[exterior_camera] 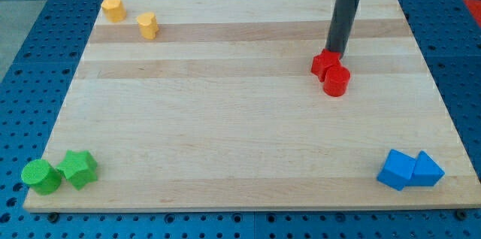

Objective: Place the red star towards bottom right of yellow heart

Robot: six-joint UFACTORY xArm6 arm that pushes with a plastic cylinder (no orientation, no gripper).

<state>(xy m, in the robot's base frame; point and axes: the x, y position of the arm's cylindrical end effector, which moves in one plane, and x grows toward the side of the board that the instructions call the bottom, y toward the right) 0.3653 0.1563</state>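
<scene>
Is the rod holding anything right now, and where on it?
Nothing is held. My tip only stands at the top edge of the red star, which touches the red cylinder.

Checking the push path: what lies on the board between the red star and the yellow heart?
Nothing: in the camera view, bare wood runs from the red star to the yellow heart. My tip touches the star's top-right side.

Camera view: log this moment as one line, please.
tip at red star top edge | red cylinder touching star | yellow heart far left | star not placed
</scene>
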